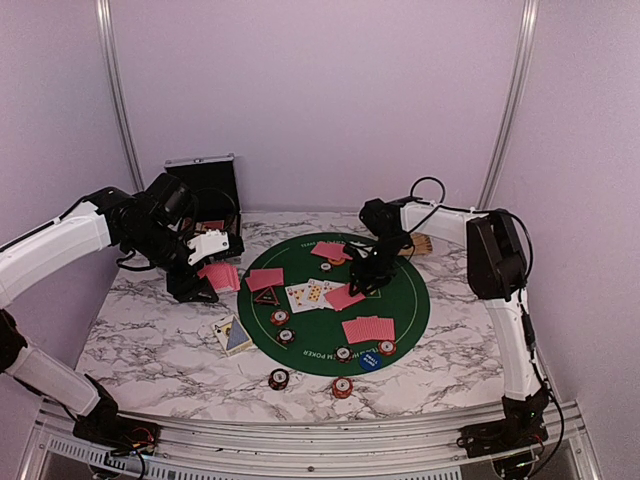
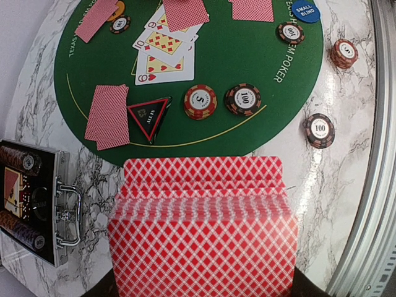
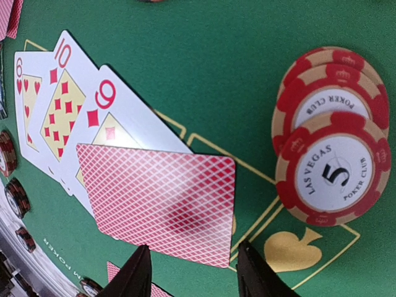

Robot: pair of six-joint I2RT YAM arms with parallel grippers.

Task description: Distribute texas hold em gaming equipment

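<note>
Surface: white-veined marble table (image 1: 130, 350) under lilac walls, with a round green mat (image 1: 405, 300) in its middle.
Left gripper (image 1: 207, 278): clamped on a fanned deck of red-backed cards (image 2: 201, 235), held just off the mat's left edge.
Right gripper (image 3: 195, 275): fingers parted with nothing between them, over the mat's centre at the edge of a face-down card (image 3: 161, 204).
In the way: that card overlaps three face-up cards (image 3: 59, 105) (six, ten, nine); stacked poker chips (image 3: 331, 167) sit near it.
On the mat: black triangular marker (image 2: 148, 116), blue button disc (image 2: 305, 10), face-down pairs (image 1: 368, 328).
Off the mat: two chip stacks (image 1: 278, 379) by its near edge; silver case (image 2: 55, 210) behind its left side.
</note>
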